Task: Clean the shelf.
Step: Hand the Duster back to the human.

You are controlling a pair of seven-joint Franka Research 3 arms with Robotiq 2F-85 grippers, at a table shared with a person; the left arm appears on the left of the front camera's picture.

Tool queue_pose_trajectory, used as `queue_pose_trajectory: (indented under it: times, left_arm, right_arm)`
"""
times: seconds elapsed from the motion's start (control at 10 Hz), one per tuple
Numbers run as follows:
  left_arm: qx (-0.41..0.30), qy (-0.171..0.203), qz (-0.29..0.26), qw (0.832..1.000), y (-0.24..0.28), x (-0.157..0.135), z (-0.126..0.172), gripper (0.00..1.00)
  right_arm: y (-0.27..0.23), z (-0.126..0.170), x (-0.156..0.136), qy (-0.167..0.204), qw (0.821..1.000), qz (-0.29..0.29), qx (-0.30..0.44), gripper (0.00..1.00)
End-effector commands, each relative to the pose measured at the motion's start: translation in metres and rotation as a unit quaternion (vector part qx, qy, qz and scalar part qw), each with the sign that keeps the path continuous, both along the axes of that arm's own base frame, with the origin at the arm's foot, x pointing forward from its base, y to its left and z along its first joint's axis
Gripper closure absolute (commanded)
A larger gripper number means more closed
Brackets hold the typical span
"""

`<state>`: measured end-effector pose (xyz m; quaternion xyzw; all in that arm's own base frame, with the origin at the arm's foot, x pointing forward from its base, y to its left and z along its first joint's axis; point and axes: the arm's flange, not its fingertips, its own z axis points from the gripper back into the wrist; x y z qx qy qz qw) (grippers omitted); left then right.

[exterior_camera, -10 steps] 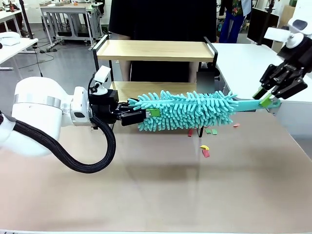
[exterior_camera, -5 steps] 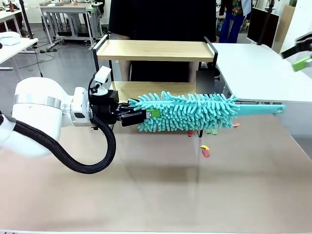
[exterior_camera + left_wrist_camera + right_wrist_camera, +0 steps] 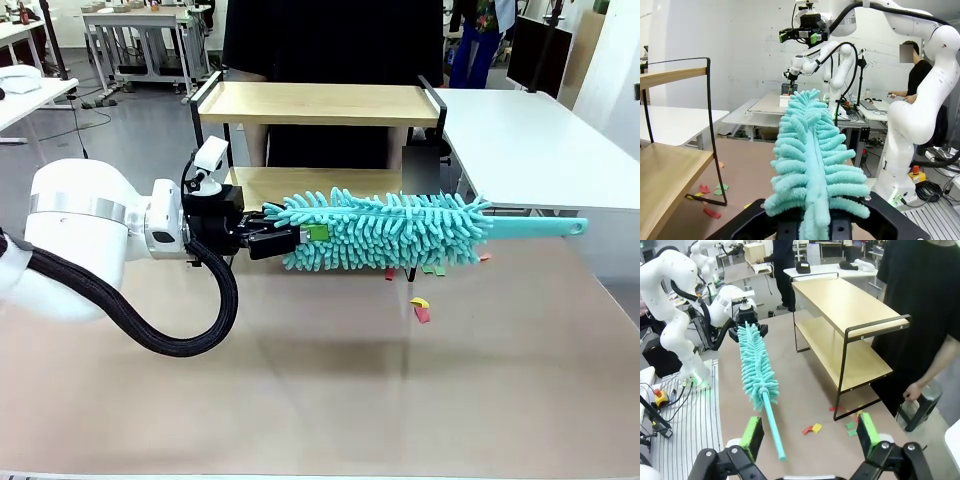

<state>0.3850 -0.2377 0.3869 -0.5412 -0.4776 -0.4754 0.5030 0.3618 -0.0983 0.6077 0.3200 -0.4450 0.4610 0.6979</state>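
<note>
Shelf (image 3: 318, 103) with 2 wooden boards in a thin black frame, standing at the far side of the brown table (image 3: 320, 390), right in front of a person in a black top (image 3: 330, 40). Lower board partly hidden behind a fluffy teal duster (image 3: 385, 228).

Left arm reaching in from the left, stretched out flat and level over the table. Left gripper (image 3: 290, 238) pointing sideways to the right, jaws pinching the fluffy end of the duster. Duster held out straight like a long stick, up off the table, just in front of the lower board. Thin teal handle (image 3: 535, 226) poking out to the right, free, with nothing holding it.

From the left wrist, fluffy duster (image 3: 810, 160) running straight away from the black fingers at the bottom, shelf (image 3: 670, 165) off to the left side.

Right gripper (image 3: 810, 437) up high, looking down at the table, well apart from the duster handle (image 3: 771, 427). Jaws spread wide, 2 green pads (image 3: 752, 436) far from each other, nothing between them. Shelf (image 3: 842, 315) below it, the person's hand (image 3: 914, 390) hanging beside the shelf's end.

Small paper scraps (image 3: 420, 308) in red, yellow and green lying on the table near the shelf's right foot.
</note>
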Motion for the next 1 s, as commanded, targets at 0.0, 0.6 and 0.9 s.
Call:
queue_pose_trajectory:
  times: [0.0,0.6,0.9]
  left_arm:
    - [-0.025,0.011,-0.021,0.999,0.009,0.002,0.014,0.83]
    - [-0.131,-0.065,0.254,0.956,0.122,0.018,0.172,0.83]
    - [-0.136,-0.094,0.4,0.901,0.199,-0.001,0.22,0.83]
  right_arm:
    - [0.006,0.004,0.006,0.0,1.0,0.013,-0.015,0.0]
    - [0.006,0.004,0.006,0.0,1.0,0.013,-0.015,0.0]
    - [0.006,0.004,0.006,0.0,1.0,0.013,-0.015,0.0]
